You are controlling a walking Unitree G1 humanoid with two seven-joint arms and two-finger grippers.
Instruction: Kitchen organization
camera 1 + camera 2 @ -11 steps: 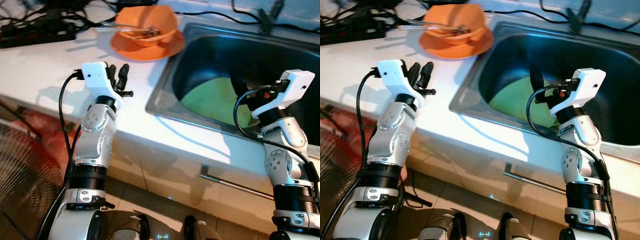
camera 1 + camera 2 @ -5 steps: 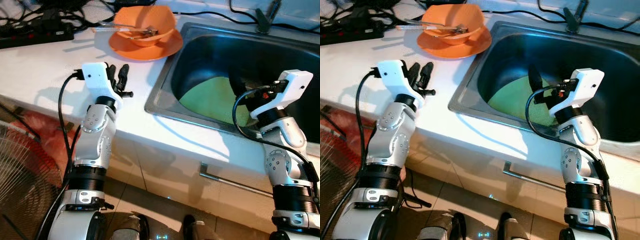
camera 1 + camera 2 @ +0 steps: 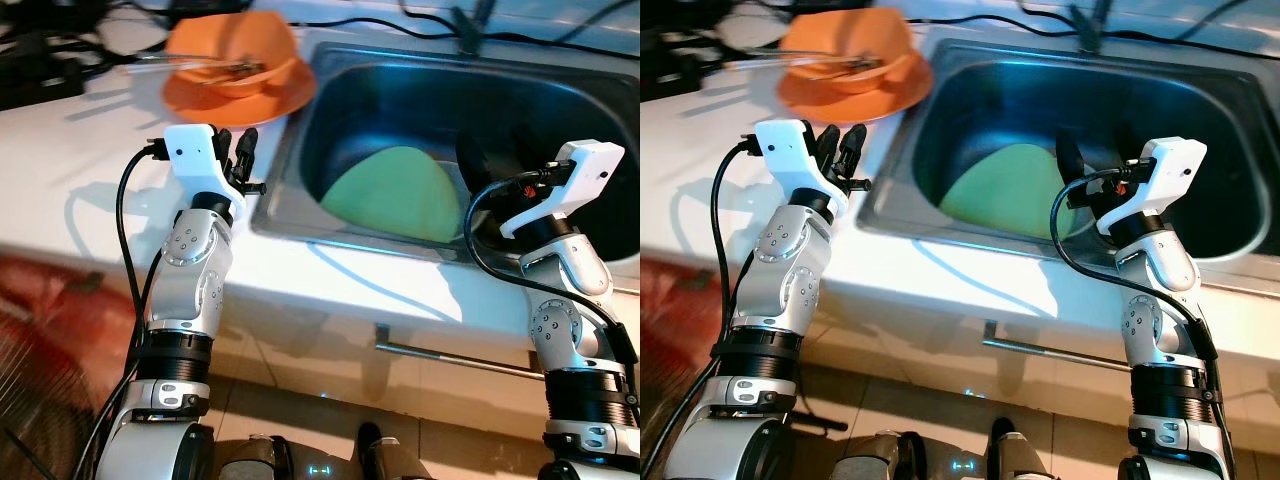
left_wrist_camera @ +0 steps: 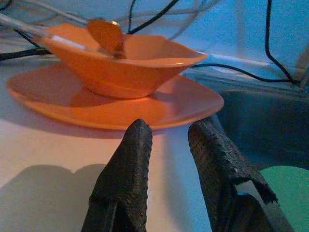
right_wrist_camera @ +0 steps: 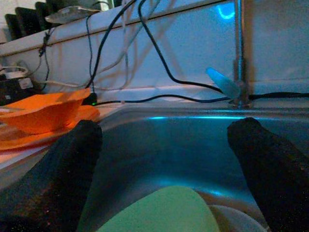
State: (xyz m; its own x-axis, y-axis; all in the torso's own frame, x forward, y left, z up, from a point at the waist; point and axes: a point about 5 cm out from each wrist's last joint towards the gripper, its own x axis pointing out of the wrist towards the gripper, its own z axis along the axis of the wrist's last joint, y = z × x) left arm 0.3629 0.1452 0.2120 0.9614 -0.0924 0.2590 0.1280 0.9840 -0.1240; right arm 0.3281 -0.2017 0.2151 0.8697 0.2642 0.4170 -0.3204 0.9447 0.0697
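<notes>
White tabletop (image 3: 70, 150) with a recessed stainless-steel sink basin (image 3: 560, 110) set into it; pale cabinet front below bearing a slim metal bar handle (image 3: 455, 355). On the tabletop, just beside the sink's far-left corner: a shallow orange plate (image 3: 215, 95) carrying an angular orange bowl (image 4: 120, 65), with a spoon-like utensil (image 4: 107, 37) resting inside the bowl and long thin sticks laid across its rim (exact kind not discernible). Black cables (image 5: 159, 63) trail along the wall behind the sink, and a metal tap (image 5: 237, 53) rises at the back edge. Inside the basin: a light green rounded plate (image 3: 395, 195) lying on the bottom, tilted slightly against the near wall; a pale object beside it is too dim to identify. Left claw (image 3: 240, 160) held above the tabletop at the sink's left rim, pointing toward the orange plate, its two black fingers (image 4: 130, 174) slightly apart and gripping nothing. Right claw (image 5: 169, 159) raised over the near edge of the basin, above the green plate, fingers spread wide and empty.
</notes>
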